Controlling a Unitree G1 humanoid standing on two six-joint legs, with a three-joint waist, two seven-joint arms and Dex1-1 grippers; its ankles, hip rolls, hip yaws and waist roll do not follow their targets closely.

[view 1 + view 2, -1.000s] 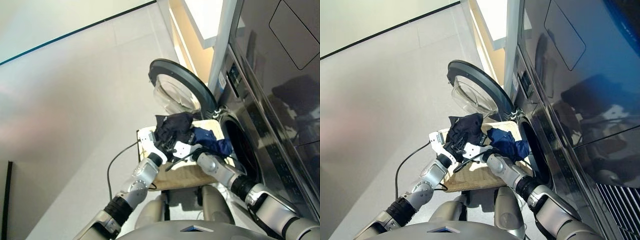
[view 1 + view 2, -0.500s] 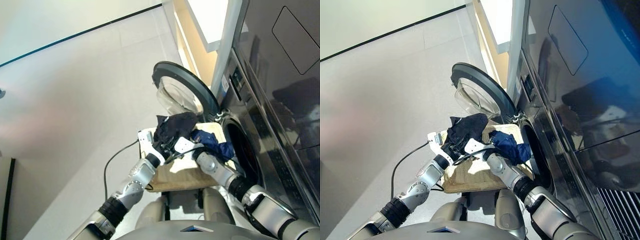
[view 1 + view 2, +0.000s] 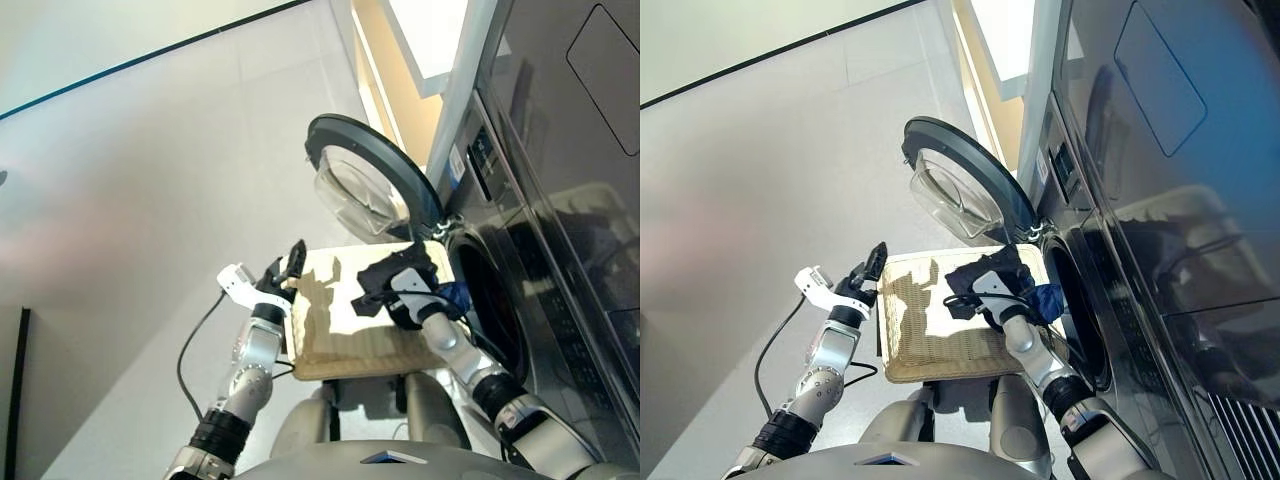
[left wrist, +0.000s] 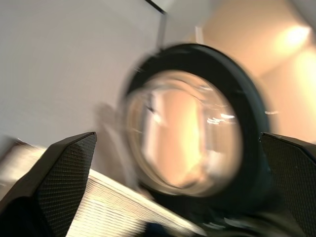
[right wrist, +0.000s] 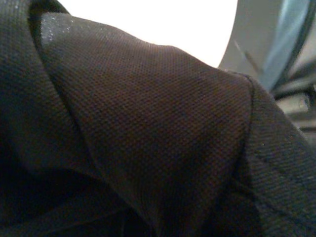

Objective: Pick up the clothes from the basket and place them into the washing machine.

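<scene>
Room is left across most of the cream-beige woven basket (image 3: 930, 330), whose floor lies bare. Black cloth (image 3: 395, 277) and navy blue cloth (image 3: 452, 294) are bunched at the right gripper (image 3: 383, 290) over the basket's edge nearest the dark grey washing machine's drum hole (image 3: 490, 310). Whether that gripper's fingers are closed cannot be told, as cloth fills its wrist view. The left gripper (image 3: 288, 262) is spread apart, empty, by the basket's far edge. The round glass door (image 3: 370, 185) stands swung wide.

Pale tiled floor (image 3: 150, 180) meets a warm-lit beige wall (image 3: 375, 85) beyond.
</scene>
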